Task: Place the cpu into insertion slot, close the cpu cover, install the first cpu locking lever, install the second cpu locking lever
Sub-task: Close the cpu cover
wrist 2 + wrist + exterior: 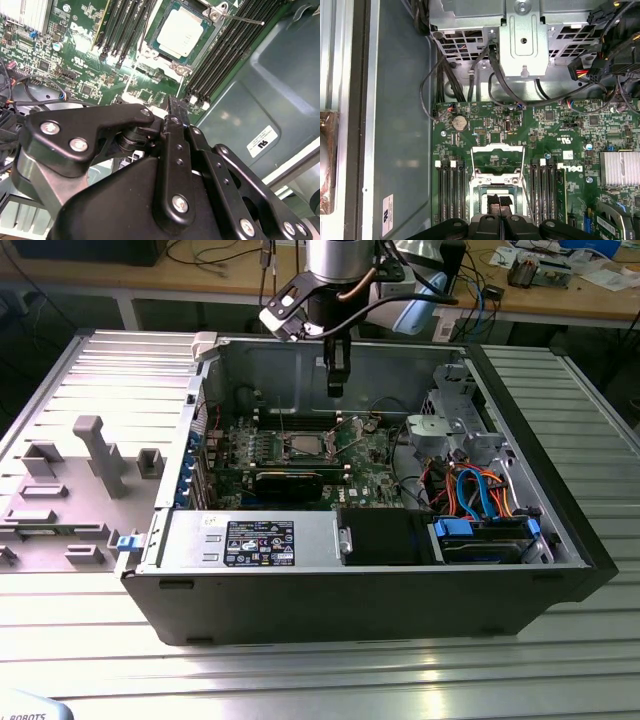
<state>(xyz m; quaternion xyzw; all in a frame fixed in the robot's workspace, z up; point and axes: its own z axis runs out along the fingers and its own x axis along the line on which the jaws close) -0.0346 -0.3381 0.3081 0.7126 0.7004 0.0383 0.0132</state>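
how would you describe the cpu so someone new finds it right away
Inside the open black computer case, find the green motherboard. The cpu sits between two banks of long black memory slots: a small flat square with a plain, dull silver top, the only smooth silver square there.

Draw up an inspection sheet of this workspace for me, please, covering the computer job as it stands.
Surface: ribbed metal table carrying an open computer case.
Job's things: chip lies in the socket on the green board; cover frame appears raised off it; a thin lever sticks out beside the socket.
Clutter: grey moulded tray on the table, at the exterior view's left of the case.
Grippers: tool hangs over the socket, shut, nothing held.
Cables: orange and blue bundle inside the case, at the exterior view's right.
Surroundings: wooden benches with loose wires behind the table.
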